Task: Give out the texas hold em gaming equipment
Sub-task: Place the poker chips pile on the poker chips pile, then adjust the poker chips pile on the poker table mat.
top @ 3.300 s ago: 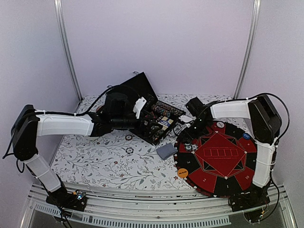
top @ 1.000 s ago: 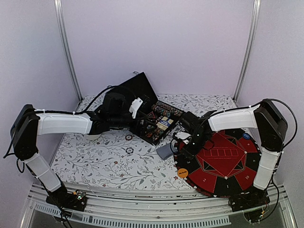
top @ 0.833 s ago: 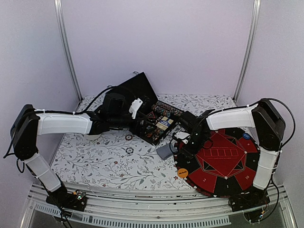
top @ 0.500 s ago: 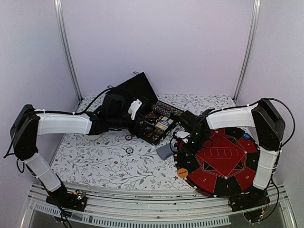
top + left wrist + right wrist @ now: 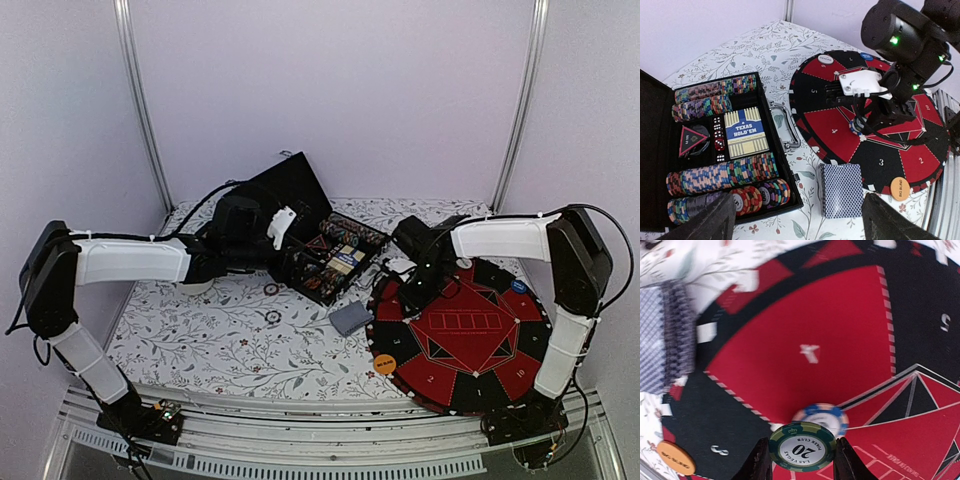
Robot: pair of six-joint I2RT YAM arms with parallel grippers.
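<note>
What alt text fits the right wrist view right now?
The right gripper pinches a green 20 chip over the red-and-black poker mat, a blue chip lying just beyond. Blurred card deck left, orange button disc lower left.

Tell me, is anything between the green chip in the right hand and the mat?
Nothing visible blocks it. The right hand holds the green chip over the mat; only a blue chip lies on the mat close by it.
</note>
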